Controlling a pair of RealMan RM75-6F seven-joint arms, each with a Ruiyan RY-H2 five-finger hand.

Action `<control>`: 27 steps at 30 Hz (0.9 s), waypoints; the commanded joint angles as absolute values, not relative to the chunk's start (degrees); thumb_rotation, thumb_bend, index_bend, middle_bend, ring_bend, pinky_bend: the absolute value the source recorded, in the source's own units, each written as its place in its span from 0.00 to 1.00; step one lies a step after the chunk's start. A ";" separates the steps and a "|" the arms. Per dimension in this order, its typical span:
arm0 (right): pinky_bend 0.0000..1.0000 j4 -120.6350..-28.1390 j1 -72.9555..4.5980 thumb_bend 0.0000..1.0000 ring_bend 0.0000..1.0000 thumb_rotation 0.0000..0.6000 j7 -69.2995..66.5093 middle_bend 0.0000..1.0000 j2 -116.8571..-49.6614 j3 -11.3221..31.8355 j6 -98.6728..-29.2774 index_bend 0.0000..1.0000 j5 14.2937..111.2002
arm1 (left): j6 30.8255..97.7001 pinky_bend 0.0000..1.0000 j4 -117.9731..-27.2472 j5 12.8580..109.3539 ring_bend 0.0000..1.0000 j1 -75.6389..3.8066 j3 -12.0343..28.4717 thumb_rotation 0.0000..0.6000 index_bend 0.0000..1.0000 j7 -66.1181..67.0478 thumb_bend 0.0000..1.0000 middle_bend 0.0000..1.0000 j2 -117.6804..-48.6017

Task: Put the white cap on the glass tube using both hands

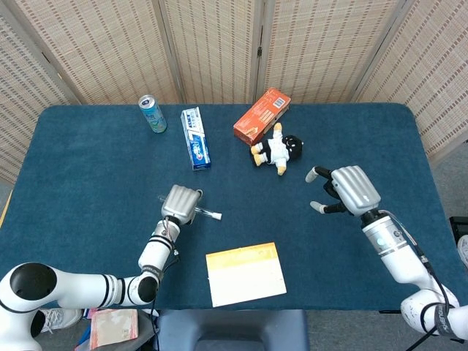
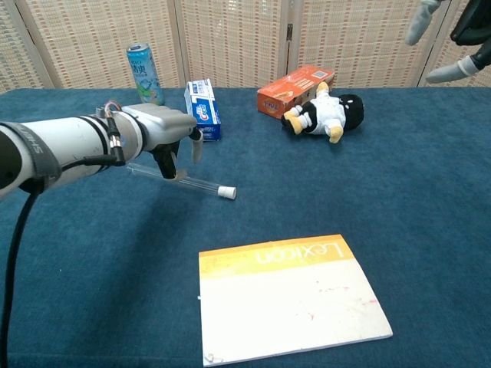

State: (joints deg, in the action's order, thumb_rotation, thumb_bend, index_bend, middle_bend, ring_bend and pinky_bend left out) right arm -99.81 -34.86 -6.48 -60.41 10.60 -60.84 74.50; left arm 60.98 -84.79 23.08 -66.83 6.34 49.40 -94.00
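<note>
Over the glass tube (image 2: pixel 184 179), white cap (image 2: pixel 226 192) on its end, the left hand (image 2: pixel 165 130); right hand (image 1: pixel 349 189) spread wide, apart.

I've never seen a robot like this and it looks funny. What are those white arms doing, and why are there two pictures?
It is one robot with two arms, and each arm ends in a metal hand with fingers like yours. The two pictures come from its own cameras at the same moment: one looks down from its head, the other looks forward from its chest.

On the blue table lie a drink can, a toothpaste box, an orange box, a little stuffed doll and a yellow and white booklet.

The left hand is just above a thin glass tube, fingers not closed on it. The tube lies on the table with a white cap at its end. The right hand is held over the table with fingers spread, holding nothing.
</note>
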 commanded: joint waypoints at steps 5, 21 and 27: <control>1.00 -98.90 -32.94 0.17 0.99 1.00 -5.31 0.96 -57.93 9.14 -60.03 0.40 73.57 | 64.84 1.00 -94.59 29.64 0.98 -61.00 8.17 1.00 0.23 41.54 0.38 0.94 -85.71; 0.44 -95.34 -20.95 0.35 0.26 1.00 -1.42 0.33 -53.44 1.88 -70.54 0.40 80.50 | 86.91 0.54 -99.50 63.67 0.43 -32.38 -2.26 1.00 0.23 11.88 0.38 0.43 -67.36; 0.43 -93.57 -15.18 0.35 0.26 1.00 -2.17 0.33 -54.78 1.02 -78.85 0.40 82.40 | 94.56 0.44 -97.94 70.23 0.38 -23.98 -4.62 1.00 0.24 7.37 0.38 0.38 -66.61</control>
